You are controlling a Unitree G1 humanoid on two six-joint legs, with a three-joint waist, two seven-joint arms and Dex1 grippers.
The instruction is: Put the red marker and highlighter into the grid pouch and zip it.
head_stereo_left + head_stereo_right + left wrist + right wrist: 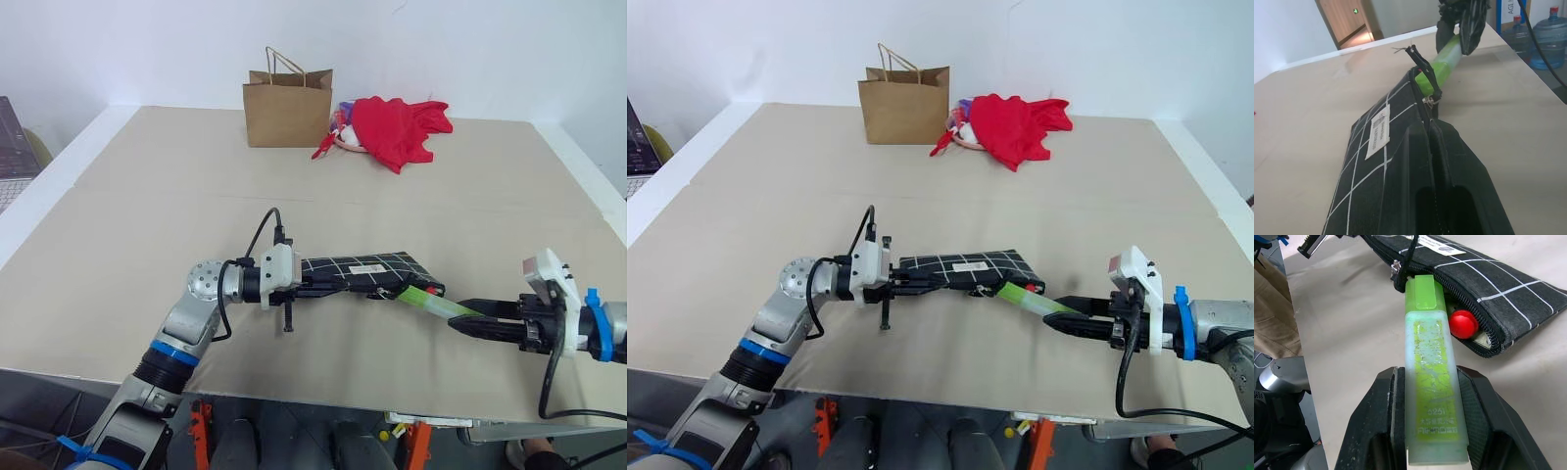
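Right gripper: near the desk's front edge on the right, jaws clamped on the back half of the highlighter, which it holds out toward the pouch.

Highlighter: light green with a paler body, cap end foremost, its tip at the open mouth of the grid pouch, just beside the zipper pull.

Red marker: inside the pouch at the open end, its red end visible in the mouth next to the highlighter's cap.

Grid pouch: black with white grid lines and a small white label, held up off the desk, zipper open at its right end.

Left gripper: left of the pouch, pointing right, jaws closed on the pouch's near edge.

Far side of the desk: 1 brown paper bag standing upright; just to its right, 1 heap of red cloth with some small items tucked against it.
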